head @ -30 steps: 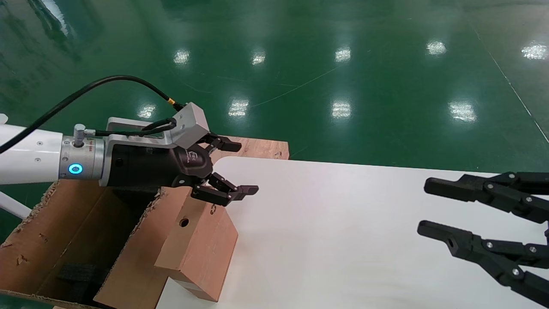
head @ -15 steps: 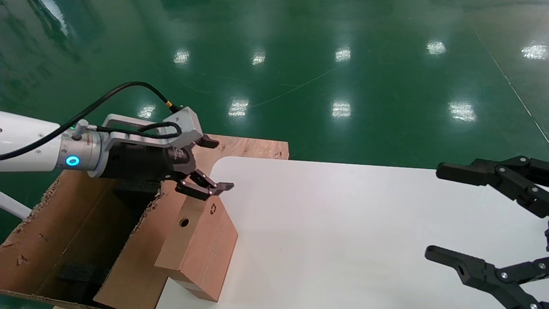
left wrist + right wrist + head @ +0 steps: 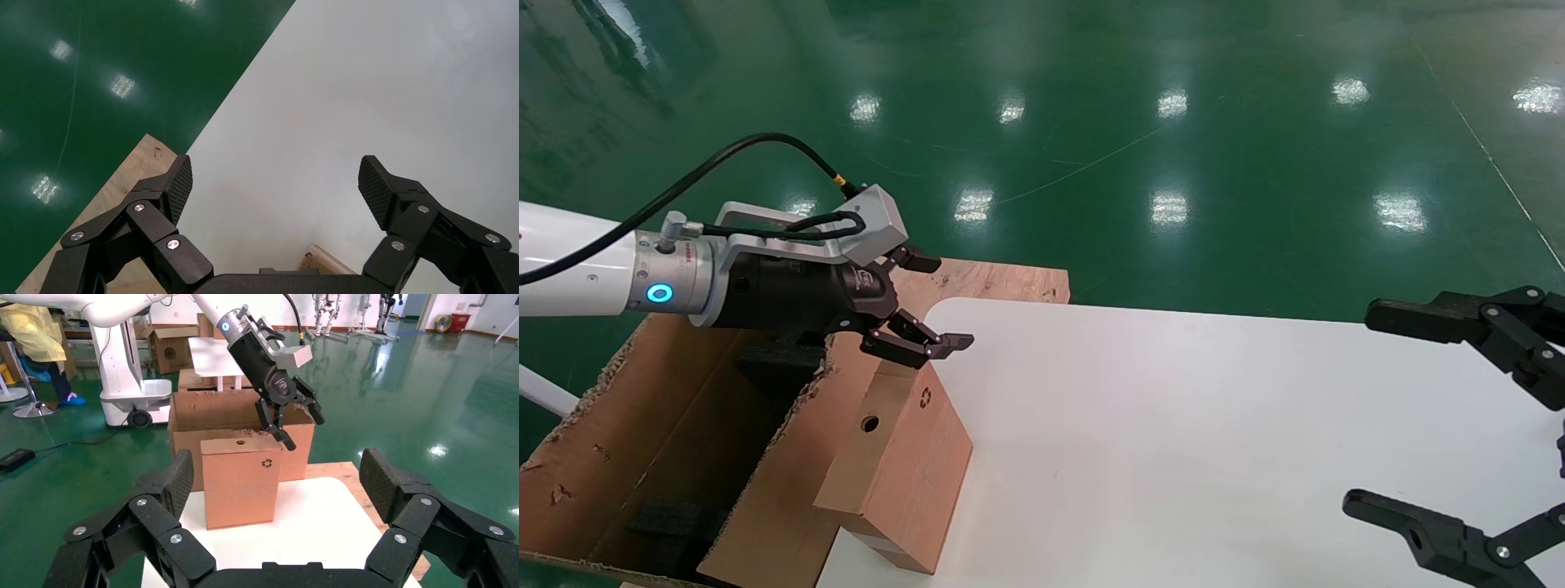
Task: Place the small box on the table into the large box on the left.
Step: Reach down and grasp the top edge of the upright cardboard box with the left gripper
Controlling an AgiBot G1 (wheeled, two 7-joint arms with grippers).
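Observation:
The small box [image 3: 903,474] stands upright at the table's [image 3: 1173,449] left edge, leaning against the large box [image 3: 625,457]; its round hole and recycling mark face up and right. My left gripper [image 3: 940,302] hovers open just above the small box's far top corner, holding nothing. From the right wrist view the small box [image 3: 238,481] stands before the large box [image 3: 183,422], with the left gripper [image 3: 303,430] over its corner. The left wrist view has the left gripper [image 3: 275,184] over the bare table [image 3: 343,110]. My right gripper [image 3: 1369,408] is wide open at the table's right side.
A plywood board [image 3: 1001,282] lies beyond the table's far left corner. Black foam [image 3: 674,518] sits inside the large box. Green floor surrounds the table. Another white robot base [image 3: 131,386] and more cartons stand far off.
My left gripper drew back to the left and rose slightly above the small box's top. My right gripper opened wider and pulled back to the right.

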